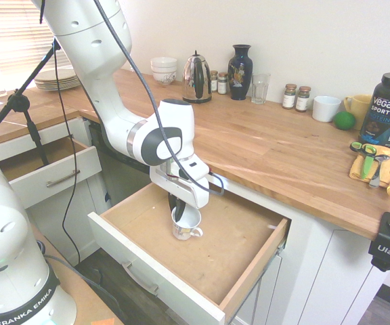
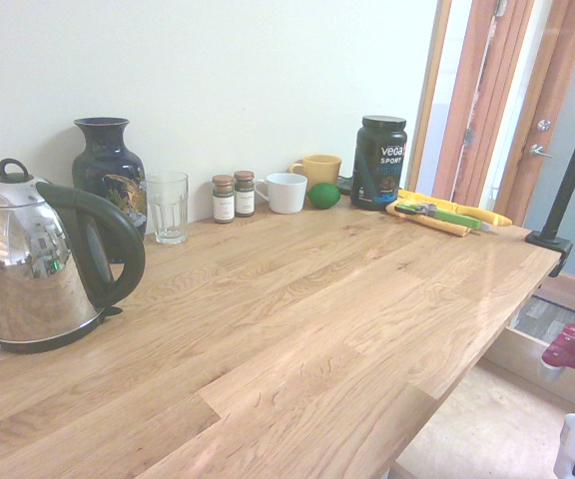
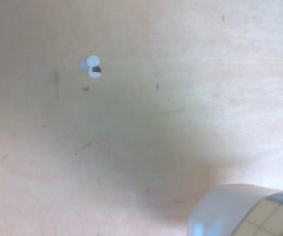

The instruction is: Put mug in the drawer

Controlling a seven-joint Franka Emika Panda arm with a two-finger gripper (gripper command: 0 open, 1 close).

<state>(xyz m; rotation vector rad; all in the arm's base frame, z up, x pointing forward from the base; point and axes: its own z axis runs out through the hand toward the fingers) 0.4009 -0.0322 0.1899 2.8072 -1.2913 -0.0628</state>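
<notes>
Lower centre of the first ext. view: we see the gripper (image 1: 183, 211) pointing straight down w/ fingers clamped on the rim of the mug (image 1: 185, 224), which hangs upright directly beneath it, handle toward frame right, inside the open drawer (image 1: 249, 267). We judge the base just above or barely on the brown bottom, can't tell which, so what's left is a short vertical drop, then release. Further back, upper right, the worktop (image 1: 269, 145) isn't involved.

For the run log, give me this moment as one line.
gripper: shut on mug | mug: inside open drawer, at its bottom | release: not yet done
</notes>
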